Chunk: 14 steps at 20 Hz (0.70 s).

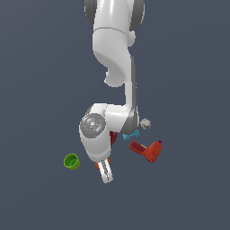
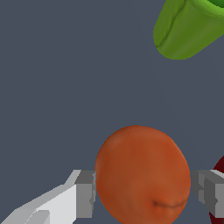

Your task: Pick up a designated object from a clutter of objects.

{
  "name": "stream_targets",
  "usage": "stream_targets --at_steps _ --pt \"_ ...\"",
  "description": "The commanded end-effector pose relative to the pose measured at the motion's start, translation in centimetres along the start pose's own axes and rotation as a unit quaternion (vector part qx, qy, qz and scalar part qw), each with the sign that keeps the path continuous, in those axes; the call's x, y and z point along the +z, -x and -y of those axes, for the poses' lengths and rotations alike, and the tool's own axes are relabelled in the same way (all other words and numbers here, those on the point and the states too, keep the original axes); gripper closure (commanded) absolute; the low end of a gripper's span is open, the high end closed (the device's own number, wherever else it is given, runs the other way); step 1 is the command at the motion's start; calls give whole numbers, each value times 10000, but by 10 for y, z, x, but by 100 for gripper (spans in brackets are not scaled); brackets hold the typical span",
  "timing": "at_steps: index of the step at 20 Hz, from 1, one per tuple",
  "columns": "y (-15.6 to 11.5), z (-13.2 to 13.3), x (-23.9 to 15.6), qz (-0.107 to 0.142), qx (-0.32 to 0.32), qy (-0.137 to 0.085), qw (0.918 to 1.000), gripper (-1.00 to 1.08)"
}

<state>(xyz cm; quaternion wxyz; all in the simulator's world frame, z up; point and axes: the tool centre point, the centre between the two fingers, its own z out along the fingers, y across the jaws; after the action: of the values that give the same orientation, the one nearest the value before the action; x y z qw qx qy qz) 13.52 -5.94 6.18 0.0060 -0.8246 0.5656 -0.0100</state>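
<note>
The designated object, a round orange ball, fills the gap between my gripper fingers in the wrist view. Both grey pads press its sides, so the gripper is shut on it. In the exterior view the gripper hangs low under the white arm, and only a sliver of the orange ball shows beside the hand. The clutter lies around it: green cup, dark red bowl, blue brick, red drill and whitish ball.
The green cup lies close to the gripper, and a dark red edge of the bowl sits right beside one finger. The arm hides much of the bowl in the exterior view. The floor is plain dark grey.
</note>
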Motion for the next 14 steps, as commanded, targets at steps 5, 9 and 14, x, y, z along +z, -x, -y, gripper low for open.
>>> stream_targets --at_steps 5,9,14 --pt "3 -1 -13 -2 1 -4 10000 108" --pt "9 -3 -32 3 1 4 10000 108" --pt "19 -6 -70 10 1 17 10000 108"
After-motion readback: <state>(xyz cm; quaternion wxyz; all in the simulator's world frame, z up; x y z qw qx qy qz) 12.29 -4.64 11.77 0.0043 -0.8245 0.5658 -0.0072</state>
